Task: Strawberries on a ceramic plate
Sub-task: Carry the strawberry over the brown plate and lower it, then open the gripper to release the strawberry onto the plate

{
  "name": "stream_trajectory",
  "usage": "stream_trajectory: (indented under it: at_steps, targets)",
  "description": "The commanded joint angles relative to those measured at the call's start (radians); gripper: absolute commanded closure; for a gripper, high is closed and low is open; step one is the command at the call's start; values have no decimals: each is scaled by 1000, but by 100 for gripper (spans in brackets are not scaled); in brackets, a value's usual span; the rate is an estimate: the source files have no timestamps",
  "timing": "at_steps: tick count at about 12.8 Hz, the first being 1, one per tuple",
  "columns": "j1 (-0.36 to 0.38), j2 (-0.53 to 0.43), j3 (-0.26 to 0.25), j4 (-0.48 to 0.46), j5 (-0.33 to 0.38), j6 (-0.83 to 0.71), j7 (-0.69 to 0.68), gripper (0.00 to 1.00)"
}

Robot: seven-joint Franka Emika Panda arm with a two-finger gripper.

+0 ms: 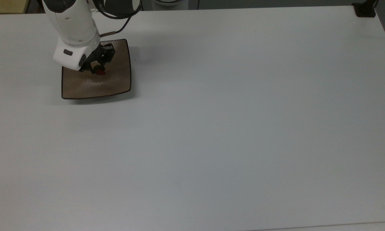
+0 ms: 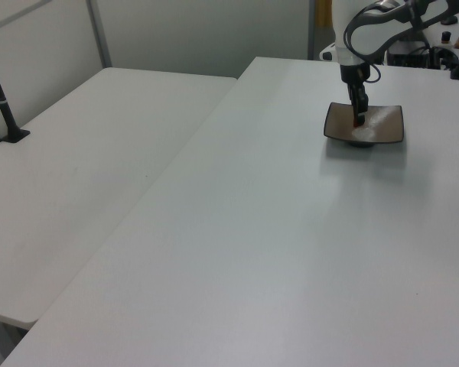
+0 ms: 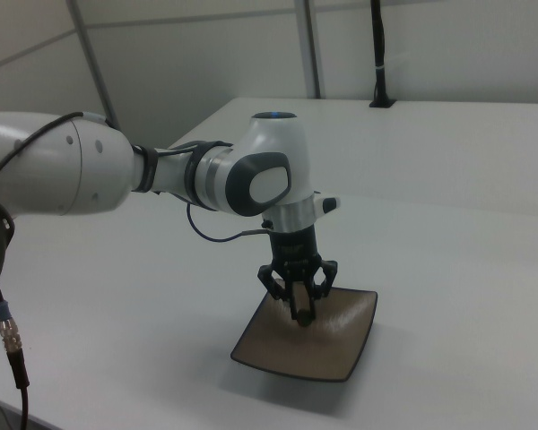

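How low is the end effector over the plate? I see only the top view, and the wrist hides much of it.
Observer: In the right view the end effector points straight down, its tips very low over the plate.
Operator: Does it hold the strawberry?
Observer: Yes. The right view shows the fingers shut on the strawberry.
Operator: Does the strawberry touch the plate?
Observer: I cannot tell. In the left view it lies against the plate's inside, below the far rim, but no gap can be judged.
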State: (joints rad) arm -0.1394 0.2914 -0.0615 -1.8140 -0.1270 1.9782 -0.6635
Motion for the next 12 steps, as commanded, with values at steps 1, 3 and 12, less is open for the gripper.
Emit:
stream_trajectory:
  at_steps: [1,3,12]
  targets:
    - [7,-8,-4,-11,18,19,-13,32]
    - [12,-9,-4,-11,17,18,-11,15]
    - [53,-273,-8,8,15,-137,-4,0]
